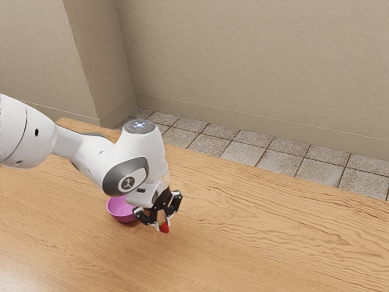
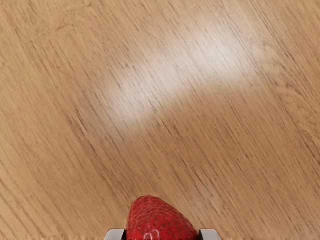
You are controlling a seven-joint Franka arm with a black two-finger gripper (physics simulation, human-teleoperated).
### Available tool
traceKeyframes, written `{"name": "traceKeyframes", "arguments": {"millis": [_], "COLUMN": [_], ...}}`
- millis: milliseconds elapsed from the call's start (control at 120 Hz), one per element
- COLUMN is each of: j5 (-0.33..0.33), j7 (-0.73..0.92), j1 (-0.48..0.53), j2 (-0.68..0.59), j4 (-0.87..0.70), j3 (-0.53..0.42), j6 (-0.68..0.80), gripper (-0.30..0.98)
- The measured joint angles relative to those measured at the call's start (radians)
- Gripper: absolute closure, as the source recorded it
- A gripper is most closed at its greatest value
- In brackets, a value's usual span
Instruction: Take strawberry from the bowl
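So the black two-finger gripper (image 1: pixel 162 224) has the plump red strawberry (image 2: pixel 159 222) pinched from both sides, out past the round pink bowl (image 1: pixel 124 217) and over the wood-grain table (image 1: pixel 261 243), probably squeezed like that so it won't slip before getting set down.

Could pass over the counter (image 1: pixel 273 243) from the claw (image 1: pixel 162 224) toward the exterior view's right, and likewise toward that view's lower edge. Would run into the bowl (image 1: pixel 121 211) on the exterior view's left (very near the claw, so a tight squeeze). Would meet the arm (image 1: pixel 79 149) higher up, reaching in from that same side. Must allow for the strawberry (image 1: pixel 165 228) too, poking out past the claw's tips. Can't judge the gap between strawberry and counter. Would be stopped at the back, past the tiled floor (image 1: pixel 276 161), by the wall (image 1: pixel 261 61).
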Motion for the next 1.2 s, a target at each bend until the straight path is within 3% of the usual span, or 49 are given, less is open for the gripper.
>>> {"name": "traceKeyframes", "arguments": {"millis": [125, 308, 408, 550, 683, 775, 917, 1200], "j5": [-0.001, -0.002, 0.0, -0.003, -0.02, -0.027, -0.038, -0.057], "j7": [-0.013, -0.029, -0.054, -0.158, -0.331, -0.454, -0.67, -1.057], "j1": [0.003, 0.004, 0.002, -0.017, -0.028, 0.074, 0.097, 0.104], "j2": [0.019, 0.011, -0.118, -0.176, -0.243, -0.284, -0.274, -0.274], "j4": [0.008, 0.016, 0.02, 0.385, 0.607, 0.648, 0.658, 0.649], "j3": [0.0, -0.001, -0.003, 0.007, 0.076, 0.103, 0.167, 0.179], "j6": [0.002, 0.0, -0.028, -0.278, -0.545, -0.705, -0.894, -1.038], "gripper": [0.59, 0.26, 0.16, 0.08, 0.04, 0.03, 0.01, 0.0]}}
